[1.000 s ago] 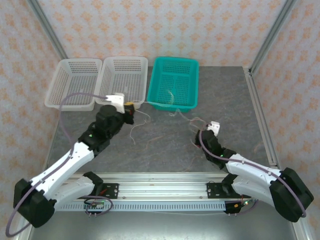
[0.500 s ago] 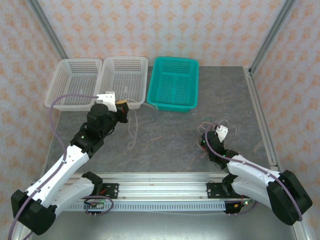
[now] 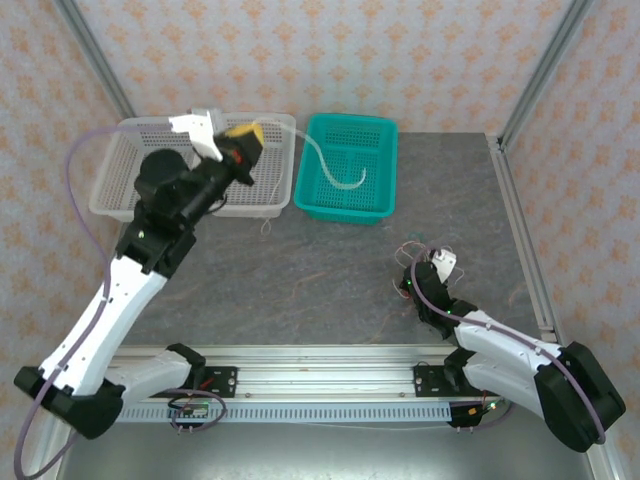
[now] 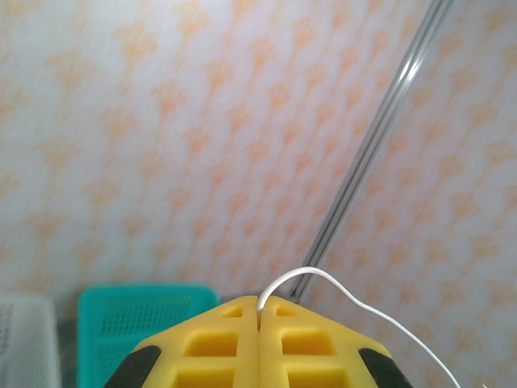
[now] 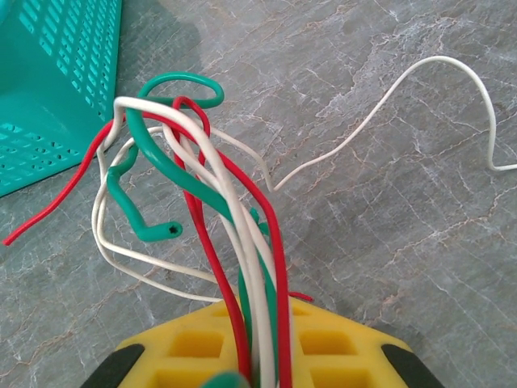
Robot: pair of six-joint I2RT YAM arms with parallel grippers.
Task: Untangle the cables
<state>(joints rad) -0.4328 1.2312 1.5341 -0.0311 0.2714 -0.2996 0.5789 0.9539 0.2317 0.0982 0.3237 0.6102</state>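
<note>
Top external: left gripper (image 3: 248, 134) (pinching white cable (image 3: 340, 185)) has risen; right gripper (image 5: 258, 356) clamps bundle (image 5: 242, 242).

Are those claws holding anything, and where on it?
Left gripper pinches a thin cream-white wire along its length; right gripper clamps the gathered strands of a red, green and white wire bundle.

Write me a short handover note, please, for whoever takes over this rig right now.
Left gripper: shut on one white cable, raised above the white baskets; the cable's free end trails over the teal basket.
Right gripper: shut on the tangled bundle of red, green and white cables, low over the table.
Done: one white cable is apart from the bundle.
Left: drop it off, then separate the remaining cables, which look knotted near the gripper.
</note>
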